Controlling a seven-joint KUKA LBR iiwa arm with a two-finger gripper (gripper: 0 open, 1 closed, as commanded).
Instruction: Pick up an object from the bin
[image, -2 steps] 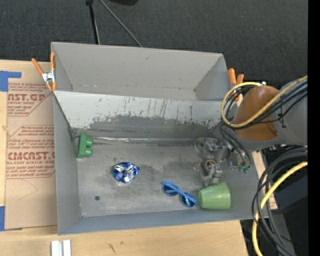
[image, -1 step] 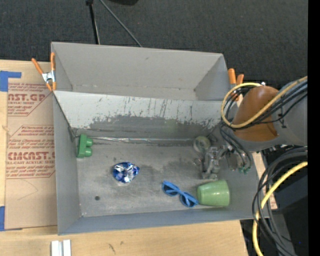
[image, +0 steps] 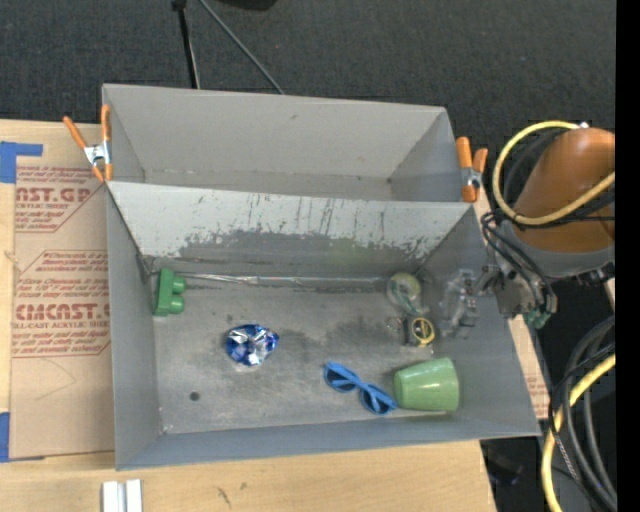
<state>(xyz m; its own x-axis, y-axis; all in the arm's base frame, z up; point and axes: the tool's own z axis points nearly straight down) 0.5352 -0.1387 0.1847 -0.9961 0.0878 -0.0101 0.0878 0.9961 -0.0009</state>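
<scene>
My gripper (image: 462, 303) is low at the bin's right wall, just right of two small things. One is a small dark ring with a yellow rim (image: 422, 331) lying on the floor beside it. The other is a pale greenish clear roll (image: 403, 290) a little further back, near the back wall. In front of the gripper, a light green cup (image: 429, 386) lies on its side. Blue sunglasses (image: 358, 386) rest against the cup's left side.
A crumpled blue and white wrapper (image: 250, 345) lies left of centre. A green block (image: 168, 293) sits at the far left by the back wall. The arm with its orange cover and yellow cables stands outside the right rim.
</scene>
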